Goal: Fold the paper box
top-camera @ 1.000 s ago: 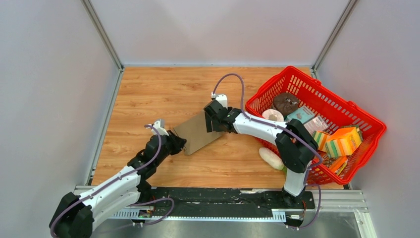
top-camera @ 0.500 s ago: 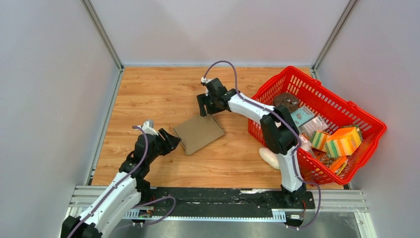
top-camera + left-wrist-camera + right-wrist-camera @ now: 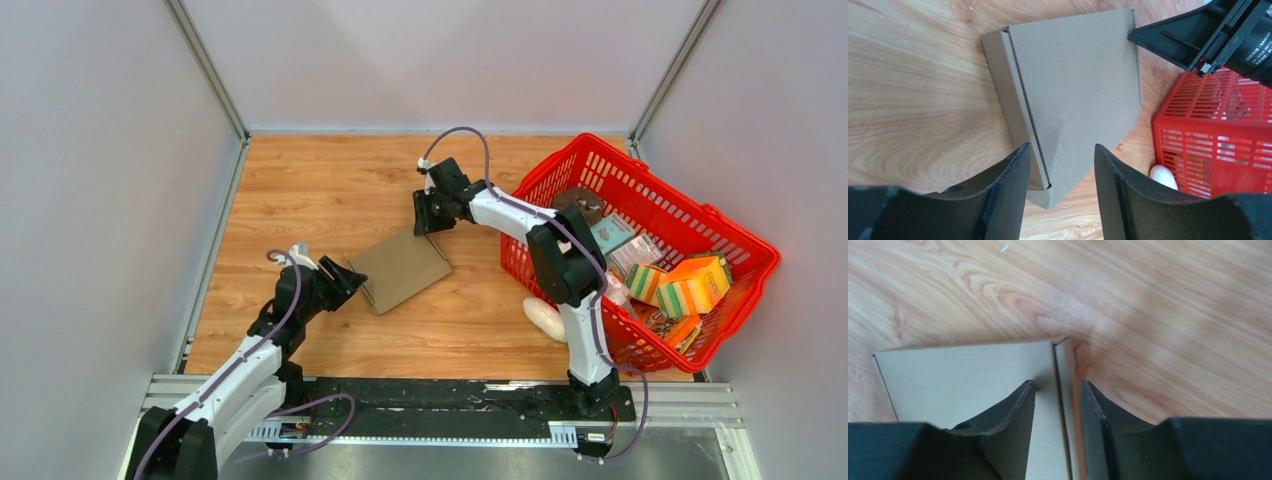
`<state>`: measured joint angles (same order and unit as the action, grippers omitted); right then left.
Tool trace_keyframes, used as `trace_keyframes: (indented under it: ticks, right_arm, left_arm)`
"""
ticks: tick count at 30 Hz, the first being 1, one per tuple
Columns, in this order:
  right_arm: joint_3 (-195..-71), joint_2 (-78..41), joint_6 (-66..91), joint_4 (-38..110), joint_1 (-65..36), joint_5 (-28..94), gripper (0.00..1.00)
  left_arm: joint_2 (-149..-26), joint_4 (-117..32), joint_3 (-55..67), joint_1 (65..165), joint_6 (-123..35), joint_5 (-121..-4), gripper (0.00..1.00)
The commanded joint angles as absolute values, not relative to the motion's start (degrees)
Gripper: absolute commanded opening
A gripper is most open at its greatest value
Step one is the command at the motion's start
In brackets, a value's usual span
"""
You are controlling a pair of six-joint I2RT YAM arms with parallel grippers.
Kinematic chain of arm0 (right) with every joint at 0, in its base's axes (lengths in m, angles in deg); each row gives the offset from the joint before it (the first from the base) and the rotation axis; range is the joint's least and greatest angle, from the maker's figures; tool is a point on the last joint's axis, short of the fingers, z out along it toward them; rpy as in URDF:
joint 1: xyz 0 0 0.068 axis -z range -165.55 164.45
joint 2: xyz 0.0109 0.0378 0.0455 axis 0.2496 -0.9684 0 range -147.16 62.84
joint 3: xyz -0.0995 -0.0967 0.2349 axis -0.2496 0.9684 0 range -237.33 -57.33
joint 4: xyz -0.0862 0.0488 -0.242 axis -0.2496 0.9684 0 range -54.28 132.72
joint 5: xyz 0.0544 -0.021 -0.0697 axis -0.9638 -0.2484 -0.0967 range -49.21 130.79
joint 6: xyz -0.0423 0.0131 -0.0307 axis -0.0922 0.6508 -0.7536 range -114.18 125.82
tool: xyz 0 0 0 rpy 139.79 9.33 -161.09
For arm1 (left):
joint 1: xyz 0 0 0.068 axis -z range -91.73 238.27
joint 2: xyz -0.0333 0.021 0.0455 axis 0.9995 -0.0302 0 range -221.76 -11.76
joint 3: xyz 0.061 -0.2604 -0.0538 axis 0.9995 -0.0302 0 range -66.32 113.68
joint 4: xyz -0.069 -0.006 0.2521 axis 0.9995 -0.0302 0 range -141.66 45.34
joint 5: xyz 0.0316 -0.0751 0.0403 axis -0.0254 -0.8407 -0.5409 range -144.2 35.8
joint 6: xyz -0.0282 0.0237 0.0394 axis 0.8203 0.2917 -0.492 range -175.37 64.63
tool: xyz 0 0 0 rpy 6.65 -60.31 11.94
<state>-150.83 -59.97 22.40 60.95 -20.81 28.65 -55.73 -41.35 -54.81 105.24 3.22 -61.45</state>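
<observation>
Now: paper box (image 3: 402, 268) lies flat mid-counter (image 3: 300, 190). Left tool (image 3: 1060, 152) half-open, box's near corner between its fingers, no grip. Right tool (image 3: 1058, 386) half-open over the far corner, holding nothing.

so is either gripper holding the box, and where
Nothing is held. The left gripper stands open at the paper box's near-left edge; the right gripper straddles an edge by its far corner, unclamped.

The paper box (image 3: 403, 268) lies on the table (image 3: 300, 190) between left tool (image 3: 345, 281) and right tool (image 3: 430, 215).
</observation>
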Motion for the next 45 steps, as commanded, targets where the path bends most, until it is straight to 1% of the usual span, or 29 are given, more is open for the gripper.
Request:
trace_keyframes:
  ticks: [1, 2, 6, 7, 10, 12, 16, 19, 26, 29, 33, 34, 37, 45]
  right_arm:
    - [-149.3, -59.6, 24.5, 57.4, -19.0, 26.5, 0.39]
    - [-149.0, -59.3, 24.6, 57.1, -18.9, 26.6, 0.36]
    - [-148.7, -59.9, 24.9, 56.9, -18.9, 27.1, 0.28]
    - [-149.1, -59.9, 25.1, 57.3, -18.9, 27.8, 0.26]
    - [-149.4, -60.5, 25.3, 58.4, -18.9, 30.2, 0.19]
    - [-149.5, -60.5, 25.4, 59.0, -18.9, 32.9, 0.16]
    - [-149.4, -60.3, 25.4, 59.6, -18.5, 34.0, 0.08]
    - [-149.4, -60.5, 25.4, 59.7, -18.3, 34.0, 0.05]
    - [-149.4, -60.7, 25.7, 59.9, -17.9, 33.6, 0.03]
    - [-149.3, -60.4, 25.7, 59.7, -17.9, 33.2, 0.03]
    - [-149.4, -60.6, 25.9, 59.5, -17.9, 32.6, 0.03]
    - [-149.5, -60.7, 25.9, 59.5, -17.8, 32.4, 0.03]
    - [-149.4, -60.9, 25.8, 59.5, -17.9, 32.3, 0.03]
    - [-149.8, -61.2, 25.9, 59.4, -17.8, 32.5, 0.03]
  left_arm:
    - [-54.7, -34.8, -57.7, 104.9, 7.3, -58.3, 0.59]
    - [-54.7, -34.7, -57.8, 104.9, 7.5, -58.4, 0.60]
    - [-54.5, -33.7, -58.7, 104.9, 8.3, -58.1, 0.61]
    - [-54.0, -32.8, -59.4, 104.9, 9.0, -57.7, 0.66]
    - [-51.5, -31.6, -61.5, 104.9, 11.8, -54.7, 0.68]
    - [-50.8, -32.3, -61.5, 104.9, 11.8, -54.4, 0.69]
    - [-52.2, -32.9, -60.6, 104.9, 11.9, -54.7, 0.70]
    - [-54.4, -32.7, -60.2, 104.9, 11.8, -55.5, 0.71]
    - [-63.8, -23.2, -59.2, 104.9, 11.7, -59.4, 0.73]
    - [-67.2, -17.2, -59.4, 105.0, 12.2, -61.3, 0.73]
    - [-71.2, -12.9, -58.8, 105.1, 13.1, -62.6, 0.73]
    - [-71.9, -10.8, -58.8, 105.2, 13.3, -62.8, 0.71]
    - [-73.5, -9.5, -59.0, 105.6, 13.8, -62.6, 0.68]
    - [-75.6, -9.1, -58.8, 108.1, 15.3, -59.7, 0.68]
